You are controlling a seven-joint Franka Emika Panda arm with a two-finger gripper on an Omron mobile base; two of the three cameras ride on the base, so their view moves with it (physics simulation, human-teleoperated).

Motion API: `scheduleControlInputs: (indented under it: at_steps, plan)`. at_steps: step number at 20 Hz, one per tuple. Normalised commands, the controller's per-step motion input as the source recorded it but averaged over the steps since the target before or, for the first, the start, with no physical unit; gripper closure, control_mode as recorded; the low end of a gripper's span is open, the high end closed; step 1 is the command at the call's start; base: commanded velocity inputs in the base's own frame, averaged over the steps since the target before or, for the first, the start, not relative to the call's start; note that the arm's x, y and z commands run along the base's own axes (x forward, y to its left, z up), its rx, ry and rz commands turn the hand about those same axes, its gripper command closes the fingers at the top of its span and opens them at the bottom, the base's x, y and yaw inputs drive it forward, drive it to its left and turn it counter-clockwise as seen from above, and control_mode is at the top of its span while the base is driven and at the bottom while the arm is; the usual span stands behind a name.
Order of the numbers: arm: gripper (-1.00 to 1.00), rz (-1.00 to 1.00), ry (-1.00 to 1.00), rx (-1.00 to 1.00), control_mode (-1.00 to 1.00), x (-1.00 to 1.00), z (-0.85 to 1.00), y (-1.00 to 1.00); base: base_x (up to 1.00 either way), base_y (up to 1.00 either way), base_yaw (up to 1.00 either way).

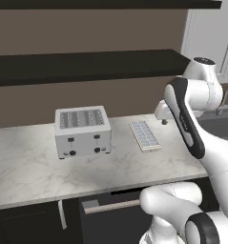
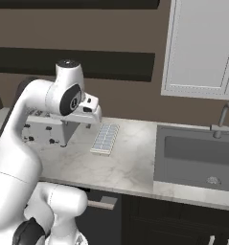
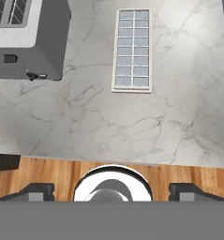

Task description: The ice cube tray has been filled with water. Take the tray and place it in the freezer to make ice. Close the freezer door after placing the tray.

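Ice cube tray (image 1: 144, 135): we see it lying flat on the marble tabletop (image 1: 34, 167), right of the toaster and apart from it, its long side running from near to far. In the right base view the ice cube tray (image 2: 105, 139) sits between the toaster and the sink; from the hand camera the ice cube tray (image 3: 132, 50) shows a two-column grid of pale cells, untouched.
Pincer: we find the pincer (image 3: 110, 191) in the hand view with its two dark tips spread wide apart and nothing between them. It hangs above the near edge of the tabletop, well short of the tray. In the right base view the pincer (image 2: 64, 142) points downward, near the toaster's right end.
Toaster (image 1: 82, 130): we note a silver four-slot toaster on the left part of the tabletop, knobs facing near; toaster (image 3: 29, 40) at the hand view's upper left.
Sink (image 2: 198, 155): we see a grey basin at the right, with a faucet (image 2: 225, 117) behind it.
Shelf (image 1: 87, 66): a dark shelf runs along the brown wall above the tabletop.
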Motion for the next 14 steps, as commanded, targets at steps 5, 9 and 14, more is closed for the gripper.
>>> scheduleControlInputs:
  at_steps: [5, 9, 14]
  plan:
    - [-1.0, 0.0, -0.04, 0.0, -1.0, -0.29, 0.0, -0.22, 0.0, 0.0, 0.0]
    - [-1.0, -0.09, 0.0, 0.04, -1.0, -0.18, -0.22, -0.15, 0.0, 0.0, 0.0]
    - [-1.0, -0.21, 0.0, 0.21, -1.0, -0.22, -0.2, -0.03, 0.0, 0.0, 0.0]
